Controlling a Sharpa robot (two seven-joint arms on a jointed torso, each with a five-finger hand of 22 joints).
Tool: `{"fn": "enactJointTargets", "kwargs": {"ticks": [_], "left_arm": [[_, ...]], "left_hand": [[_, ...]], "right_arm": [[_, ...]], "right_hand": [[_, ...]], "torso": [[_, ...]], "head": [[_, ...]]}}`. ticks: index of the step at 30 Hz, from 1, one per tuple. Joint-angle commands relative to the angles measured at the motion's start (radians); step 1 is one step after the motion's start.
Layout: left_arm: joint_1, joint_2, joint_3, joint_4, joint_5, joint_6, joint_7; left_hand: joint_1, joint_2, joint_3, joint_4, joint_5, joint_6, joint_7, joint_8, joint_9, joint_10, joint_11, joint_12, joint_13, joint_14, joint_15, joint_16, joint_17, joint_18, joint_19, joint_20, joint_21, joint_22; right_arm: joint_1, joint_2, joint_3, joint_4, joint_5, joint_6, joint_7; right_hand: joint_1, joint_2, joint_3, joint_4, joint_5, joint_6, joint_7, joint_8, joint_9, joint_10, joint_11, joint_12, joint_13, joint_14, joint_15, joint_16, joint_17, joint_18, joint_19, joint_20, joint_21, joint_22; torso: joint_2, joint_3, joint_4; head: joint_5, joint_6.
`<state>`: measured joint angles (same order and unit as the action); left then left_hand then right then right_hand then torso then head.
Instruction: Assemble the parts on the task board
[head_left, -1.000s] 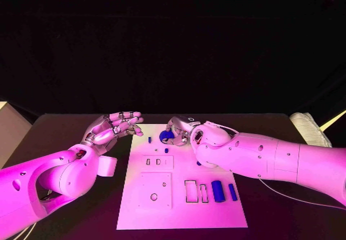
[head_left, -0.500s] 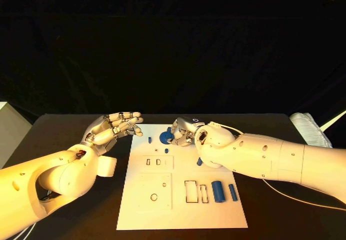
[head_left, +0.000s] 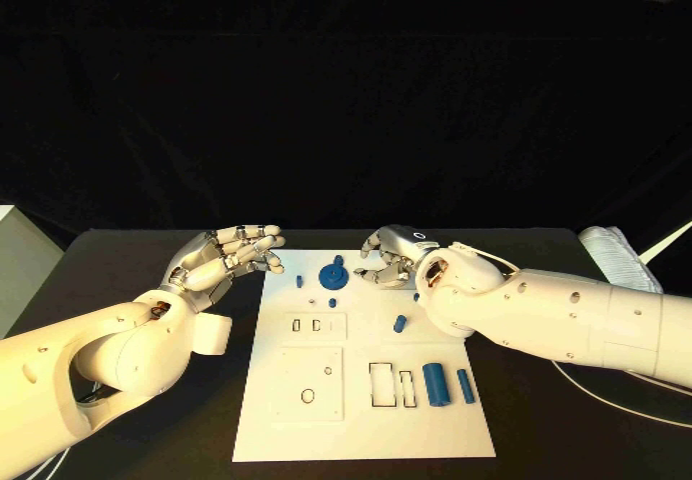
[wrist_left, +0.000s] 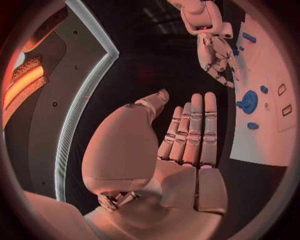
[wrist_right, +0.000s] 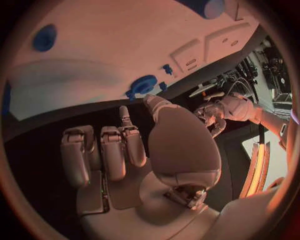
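On the white task board (head_left: 361, 420), two blue cylinders (head_left: 434, 383) are seen upright-lying at its near right, around 4 o'clock, beside rectangular slots (head_left: 382, 384). Farther on, a small blue peg (head_left: 400, 323) lies near the right edge. At the far end, about 12 o'clock, a round blue gear (head_left: 333, 272) rests between both hands. The left hand (head_left: 227, 256) is raised off the board's far left corner over the black counter (head_left: 577, 440), fingers (wrist_left: 195, 125) extended and holding nothing. The right hand (head_left: 392, 260) hovers just beside the gear, fingers (wrist_right: 106, 150) curled inward around nothing.
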<state>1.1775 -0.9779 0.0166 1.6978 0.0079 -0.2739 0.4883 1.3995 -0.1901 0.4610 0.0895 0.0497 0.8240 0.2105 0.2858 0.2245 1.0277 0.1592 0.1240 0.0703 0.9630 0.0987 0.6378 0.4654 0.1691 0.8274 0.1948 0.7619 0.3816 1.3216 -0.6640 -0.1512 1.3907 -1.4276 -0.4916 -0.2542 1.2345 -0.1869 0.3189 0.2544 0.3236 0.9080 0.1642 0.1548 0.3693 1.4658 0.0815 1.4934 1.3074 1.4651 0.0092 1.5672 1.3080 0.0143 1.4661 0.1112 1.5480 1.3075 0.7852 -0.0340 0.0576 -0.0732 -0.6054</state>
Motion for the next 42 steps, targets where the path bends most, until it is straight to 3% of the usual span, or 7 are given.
{"fn": "enactJointTargets", "kwargs": {"ticks": [1, 10, 13, 19, 24, 31, 42], "left_arm": [[0.001, 0.001, 0.001, 0.001, -0.004, 0.016, 0.008], [0.001, 0.005, 0.001, -0.009, -0.004, 0.018, 0.009], [0.001, 0.009, 0.0, -0.013, -0.004, 0.023, 0.009], [0.0, 0.013, 0.0, -0.022, -0.005, 0.032, 0.01], [0.0, 0.013, 0.0, -0.027, -0.005, 0.037, 0.01], [0.0, 0.012, 0.0, -0.03, -0.007, 0.038, 0.009], [0.0, 0.011, 0.0, -0.031, -0.007, 0.037, 0.008]], "left_hand": [[-0.008, 0.005, 0.005, 0.001, 0.0, 0.008, 0.01, -0.005, -0.001, 0.002, 0.003, -0.003, 0.001, -0.009, 0.002, 0.004, 0.002, 0.009, -0.007, 0.002, 0.004, 0.001], [-0.01, 0.004, 0.007, 0.0, 0.0, 0.008, 0.01, -0.006, -0.001, 0.002, 0.003, -0.004, 0.001, -0.009, 0.002, 0.005, 0.001, 0.009, -0.01, 0.003, 0.007, 0.003], [-0.01, 0.003, 0.007, -0.001, 0.0, 0.007, 0.01, -0.006, -0.001, 0.002, 0.003, -0.004, 0.001, -0.01, 0.002, 0.005, 0.001, 0.009, -0.011, 0.003, 0.008, 0.003], [-0.011, 0.002, 0.007, -0.002, 0.0, 0.007, 0.01, -0.006, -0.001, 0.002, 0.003, -0.004, 0.001, -0.01, 0.002, 0.006, 0.001, 0.009, -0.012, 0.003, 0.009, 0.004], [-0.011, 0.001, 0.008, -0.003, 0.0, 0.007, 0.01, -0.006, -0.001, 0.004, 0.003, -0.003, 0.001, -0.011, 0.002, 0.006, 0.001, 0.009, -0.013, 0.003, 0.01, 0.005], [-0.012, 0.001, 0.009, -0.004, 0.0, 0.007, 0.01, -0.006, -0.001, 0.006, 0.003, -0.002, 0.002, -0.011, 0.002, 0.007, 0.001, 0.009, -0.014, 0.003, 0.011, 0.006], [-0.012, 0.001, 0.009, -0.004, 0.0, 0.007, 0.01, -0.006, -0.001, 0.007, 0.002, -0.002, 0.002, -0.011, 0.002, 0.007, 0.001, 0.009, -0.015, 0.003, 0.012, 0.006]], "right_arm": [[0.013, -0.058, 0.005, 0.032, 0.101, -0.059, 0.147], [0.049, -0.236, 0.01, 0.046, 0.277, 0.072, 0.335], [0.052, -0.264, 0.01, 0.032, 0.278, 0.112, 0.352], [0.041, -0.287, 0.002, -0.01, 0.244, 0.152, 0.353], [0.019, -0.288, -0.001, -0.032, 0.225, 0.161, 0.337], [-0.007, -0.281, -0.003, -0.053, 0.213, 0.169, 0.322], [-0.016, -0.264, -0.004, -0.064, 0.214, 0.167, 0.318]], "right_hand": [[0.026, -0.012, 0.019, -0.015, -0.013, 0.005, -0.001, -0.003, 0.001, 0.019, -0.002, -0.007, 0.168, 0.103, -0.001, 0.0, 0.251, -0.005, 0.083, 0.001, -0.008, 0.233], [0.1, -0.047, 0.049, -0.077, -0.054, 0.002, 0.004, -0.014, -0.001, 0.003, 0.002, -0.023, 0.153, 0.104, 0.002, 0.002, 0.258, -0.002, 0.077, 0.004, -0.017, 0.225], [0.119, -0.053, 0.056, -0.093, -0.064, 0.002, 0.005, -0.016, -0.001, 0.002, 0.003, -0.024, 0.152, 0.105, 0.002, 0.003, 0.262, -0.002, 0.078, 0.004, -0.016, 0.227], [0.136, -0.058, 0.061, -0.108, -0.086, 0.001, 0.006, -0.02, -0.002, 0.001, 0.004, -0.025, 0.152, 0.106, 0.003, 0.004, 0.263, -0.003, 0.08, 0.005, -0.013, 0.23], [0.141, -0.065, 0.058, -0.115, -0.095, 0.0, 0.006, -0.022, -0.002, 0.0, 0.004, -0.027, 0.15, 0.106, 0.004, 0.004, 0.263, -0.003, 0.079, 0.006, -0.014, 0.229], [0.146, -0.065, 0.06, -0.121, -0.068, 0.002, 0.006, -0.024, -0.002, 0.001, 0.004, -0.026, 0.152, 0.106, 0.004, 0.004, 0.263, -0.003, 0.08, 0.006, -0.013, 0.23], [0.142, -0.065, 0.059, -0.119, -0.063, 0.002, 0.006, -0.024, -0.002, 0.003, 0.004, -0.025, 0.154, 0.106, 0.004, 0.004, 0.263, -0.004, 0.081, 0.006, -0.012, 0.231]], "torso": [[-0.001, 0.0004, -0.002], [-0.005, 0.0081, -0.0174], [-0.005, 0.0125, -0.0191], [-0.006, 0.0157, -0.0204], [-0.004, 0.0148, -0.0153], [-0.006, 0.0107, -0.0166], [-0.006, 0.0104, -0.0176]], "head": [[-0.004, 0.001], [-0.011, 0.009], [-0.016, 0.01], [-0.022, 0.007], [-0.024, 0.001], [-0.025, -0.006], [-0.023, -0.008]]}}
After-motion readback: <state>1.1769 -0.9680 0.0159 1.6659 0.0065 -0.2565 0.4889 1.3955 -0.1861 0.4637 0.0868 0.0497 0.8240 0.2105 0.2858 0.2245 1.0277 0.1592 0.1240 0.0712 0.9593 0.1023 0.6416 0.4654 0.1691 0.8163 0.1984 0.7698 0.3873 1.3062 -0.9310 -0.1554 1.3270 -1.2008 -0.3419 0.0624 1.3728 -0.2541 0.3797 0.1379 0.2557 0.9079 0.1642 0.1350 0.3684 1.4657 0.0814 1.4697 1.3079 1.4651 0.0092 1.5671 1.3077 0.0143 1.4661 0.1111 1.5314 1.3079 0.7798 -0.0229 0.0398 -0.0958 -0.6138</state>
